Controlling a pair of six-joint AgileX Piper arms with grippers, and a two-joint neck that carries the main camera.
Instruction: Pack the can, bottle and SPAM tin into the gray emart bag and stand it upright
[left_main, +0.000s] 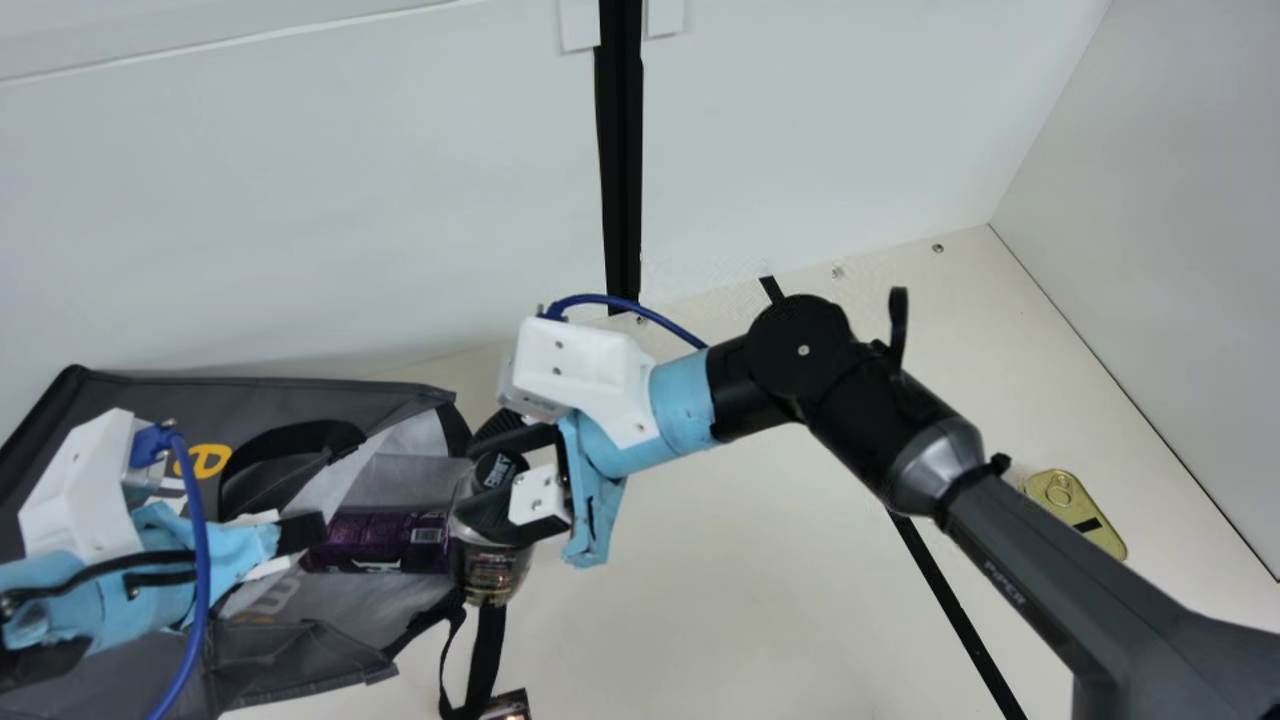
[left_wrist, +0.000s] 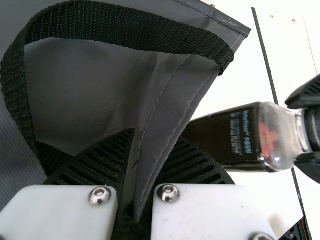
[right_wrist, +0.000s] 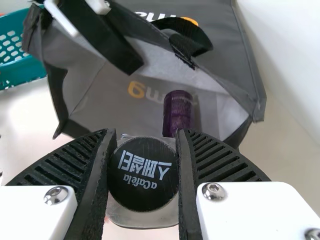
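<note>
Pinching bottle (left_wrist: 227, 137) by black cap (right_wrist: 143, 174) with right hand (right_wrist: 145, 135), at open mouth of gray bag (left_main: 230, 400), base toward bag. Probably weighty when full of dark liquid, stiff and smooth-sided; can't tell if glass or plastic, so treat as breakable. Fine to keep hold at cap for sliding in base first, but likely to swing or tip from such a high grip; better to support on bag's lower wall before letting go. Clamping fold of bag's mouth edge with left hand (left_wrist: 154, 142), fingers pressed together on thin cloth. Soft, floppy, likely to sag or snag on bottle; best kept pinched at seam to hold mouth wide. Note purple can (right_wrist: 179, 112) lying inside bag: smooth, hard, apt to roll, so avoid knocking with bottle. Later, take gold tin (left_main: 1070, 510) from worktop (left_main: 760, 600), well apart from bag, across flat sides, clear of pull ring; likely dense, rigid, slick. For standing up, grab webbing straps (left_wrist: 125, 27) rather than loose cloth, lifting gently against shifting weight.
</note>
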